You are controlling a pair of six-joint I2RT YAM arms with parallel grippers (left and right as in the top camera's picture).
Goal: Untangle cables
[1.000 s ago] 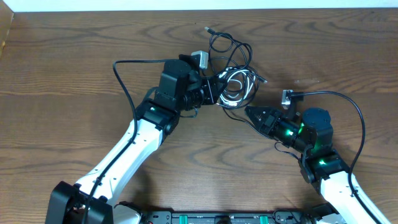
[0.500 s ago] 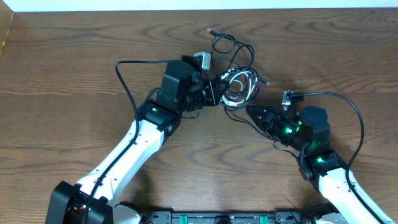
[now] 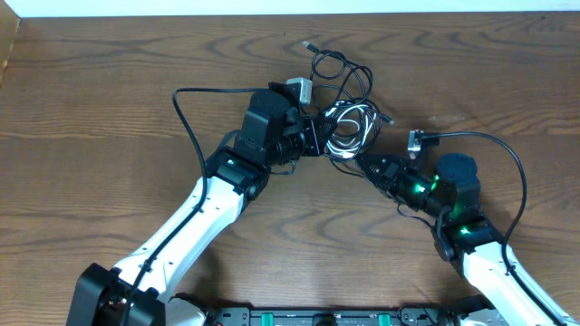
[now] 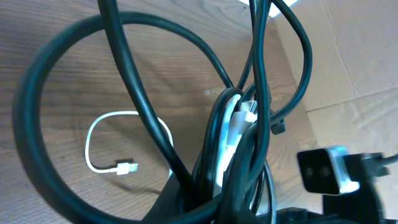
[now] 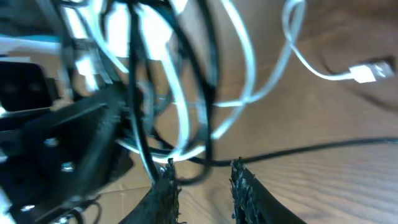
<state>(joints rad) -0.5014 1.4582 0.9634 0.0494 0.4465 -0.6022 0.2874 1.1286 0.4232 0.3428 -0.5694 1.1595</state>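
The cables (image 3: 349, 113) hang in one knot above the wooden table (image 3: 109, 81), a little right of the middle and towards the far edge; both arms reach in to it, the left arm from the near left, the right arm from the near right.

The left gripper (image 3: 319, 136) is at the left side of the knot and is clenched on the cables; in the left wrist view the strands gather into one tight bunch that runs down between its jaws. The white cable (image 4: 231, 134) is squeezed in the middle of that bunch with the black cables (image 4: 62, 50) wrapped round it. One black strand swings out in a wide loop to the left, and a slack white loop hangs beyond, ending in a small white plug (image 4: 127, 167).

From overhead the white cable (image 3: 349, 127) makes a small coil at the core of the knot; the black cables (image 3: 340, 72) spread in loose loops on its far side, with one thin end (image 3: 306, 43) trailing off far and left.

The right gripper (image 3: 361, 161) points at the near right side of the knot, just beside it; its jaws stand apart. In the right wrist view its tips (image 5: 202, 186) have a clear gap with nothing caught in it; a black strand (image 5: 298, 151) crosses just past them; white strands (image 5: 249, 68) hang blurred beyond.
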